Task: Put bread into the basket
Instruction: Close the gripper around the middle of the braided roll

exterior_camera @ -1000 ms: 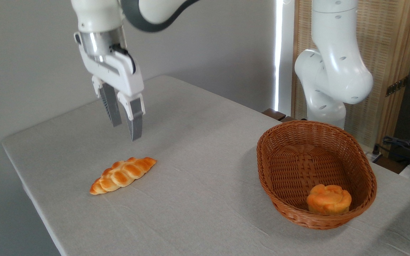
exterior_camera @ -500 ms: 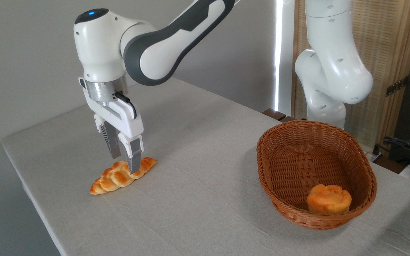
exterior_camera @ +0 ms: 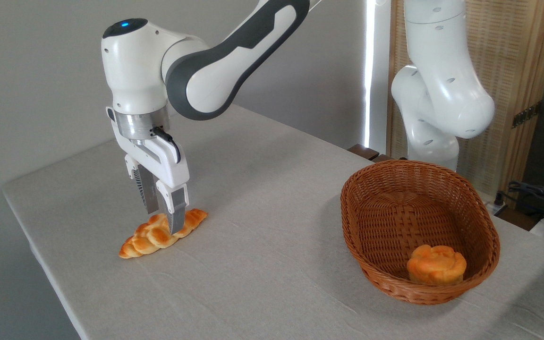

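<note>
Golden braided bread [exterior_camera: 158, 234] lies on the table [exterior_camera: 262, 245], lower left of frame. My gripper [exterior_camera: 162, 221] straddles its middle, fingers apart. Wicker basket [exterior_camera: 380, 189], lower right, holds a round bun [exterior_camera: 436, 264].

Your view is evenly lit by soft, diffuse daylight, with one overexposed strip of window [exterior_camera: 370, 71] blown out white at upper right; the table [exterior_camera: 262, 198] throws no glare. Shadows are faint and soft-edged: a pale one lies left of the basket [exterior_camera: 418, 231], a dim one under the gripper [exterior_camera: 164, 222] and bread [exterior_camera: 161, 233], and the basket's inner left wall sits darker. Focus holds sharp across the frame, with no motion blur and no visible bending at the edges.
</note>
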Action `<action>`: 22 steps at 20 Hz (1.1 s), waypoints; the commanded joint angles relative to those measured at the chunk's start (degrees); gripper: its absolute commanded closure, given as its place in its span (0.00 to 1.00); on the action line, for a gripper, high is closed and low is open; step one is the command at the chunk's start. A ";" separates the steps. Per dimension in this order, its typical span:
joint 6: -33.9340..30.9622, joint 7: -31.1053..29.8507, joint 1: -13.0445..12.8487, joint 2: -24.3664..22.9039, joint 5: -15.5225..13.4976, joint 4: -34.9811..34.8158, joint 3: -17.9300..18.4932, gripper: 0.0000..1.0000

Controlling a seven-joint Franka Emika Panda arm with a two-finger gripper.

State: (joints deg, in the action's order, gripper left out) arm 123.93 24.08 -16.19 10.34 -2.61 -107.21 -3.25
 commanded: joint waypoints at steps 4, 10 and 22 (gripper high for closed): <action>6.76 0.44 -0.07 0.56 0.41 -2.91 -0.62 0.48; 6.41 3.08 0.02 0.56 0.32 -3.00 -0.62 0.89; -0.85 3.25 0.54 -3.82 0.24 -2.04 0.44 1.00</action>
State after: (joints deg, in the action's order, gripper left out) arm 128.69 26.42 -15.97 10.72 -2.38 -109.39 -3.56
